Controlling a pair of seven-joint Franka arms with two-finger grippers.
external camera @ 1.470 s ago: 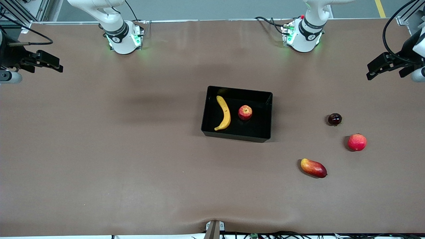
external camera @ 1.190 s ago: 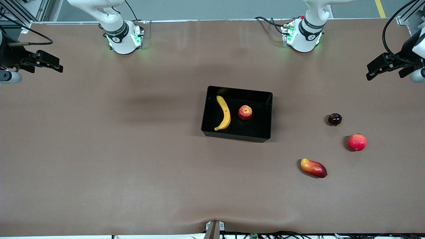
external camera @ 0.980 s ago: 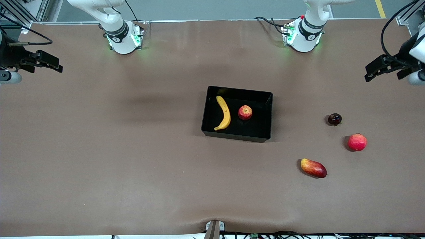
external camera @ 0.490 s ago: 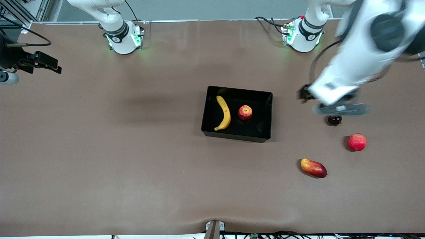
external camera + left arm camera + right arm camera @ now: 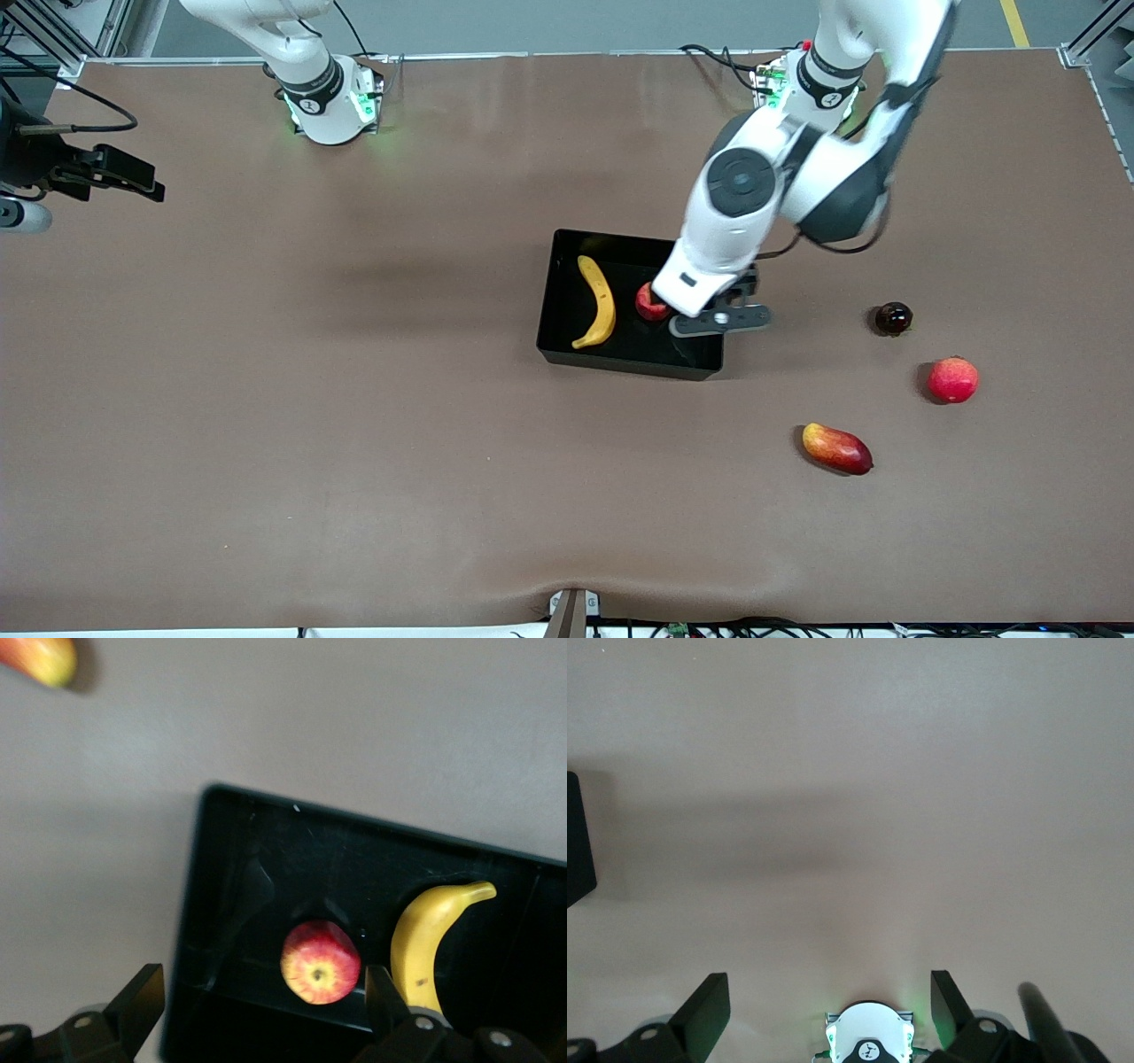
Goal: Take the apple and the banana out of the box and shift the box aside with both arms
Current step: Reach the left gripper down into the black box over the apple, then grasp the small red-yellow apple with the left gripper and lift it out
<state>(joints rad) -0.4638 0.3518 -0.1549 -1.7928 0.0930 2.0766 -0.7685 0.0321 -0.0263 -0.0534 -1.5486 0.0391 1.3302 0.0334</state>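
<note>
The black box [image 5: 549,306] sits mid-table with the yellow banana [image 5: 599,301] and the red apple [image 5: 648,306] lying in it. The left arm's hand covers part of the apple. My left gripper [image 5: 709,306] hangs open over the box's end nearest the left arm, holding nothing. In the left wrist view its fingers [image 5: 135,1010] stand wide apart above the box [image 5: 208,904], with the apple [image 5: 321,961] and banana [image 5: 427,939] below. My right gripper [image 5: 133,173] waits open over the table's edge at the right arm's end, its fingertips [image 5: 709,1005] spread over bare table.
Toward the left arm's end lie a small dark round fruit [image 5: 893,318], a plain red round fruit [image 5: 953,379] and a red-and-yellow mango [image 5: 837,448], the mango nearest the front camera. The mango [image 5: 35,656] also shows in the left wrist view.
The left arm has swung in from the table's edge at its own end to above the box, and now covers part of the apple. The right arm has barely moved.
</note>
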